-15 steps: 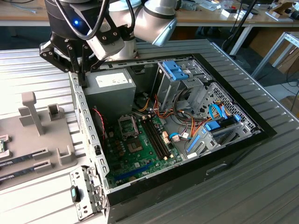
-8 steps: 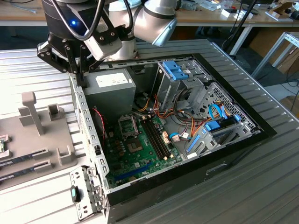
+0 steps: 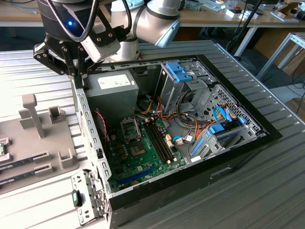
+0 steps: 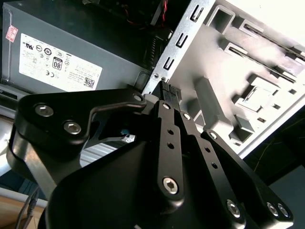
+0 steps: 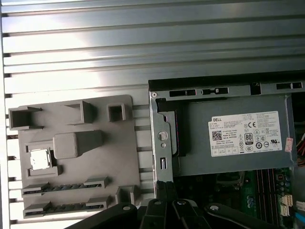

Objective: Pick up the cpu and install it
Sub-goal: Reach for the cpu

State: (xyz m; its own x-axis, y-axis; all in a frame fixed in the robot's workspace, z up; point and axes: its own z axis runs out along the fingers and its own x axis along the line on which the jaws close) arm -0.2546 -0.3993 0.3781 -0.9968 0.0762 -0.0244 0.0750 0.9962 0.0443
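Observation:
The cpu [image 5: 40,159], a small square chip with a silvery top, lies in a pocket of the grey holder plate [image 5: 119,157] on the ribbed table beside the computer case. In the exterior view it shows at the picture's left edge [image 3: 2,149]. My gripper [image 3: 78,78] hangs over the case's side wall [image 3: 90,129], next to the power supply [image 3: 112,88], well away from the cpu. Its black fingers [image 4: 167,93] are shut together with nothing between them. The motherboard's cpu socket [image 3: 131,129] lies in the case below the power supply.
Two long memory sticks [image 5: 62,187] lie in slots of the holder plate, near the cpu. Upright grey posts [image 3: 32,114] stand on that plate. Inside the case are bundled cables [image 3: 190,129], blue drive brackets [image 3: 178,71] and metal bays. Ribbed table surface [image 5: 143,47] surrounds everything.

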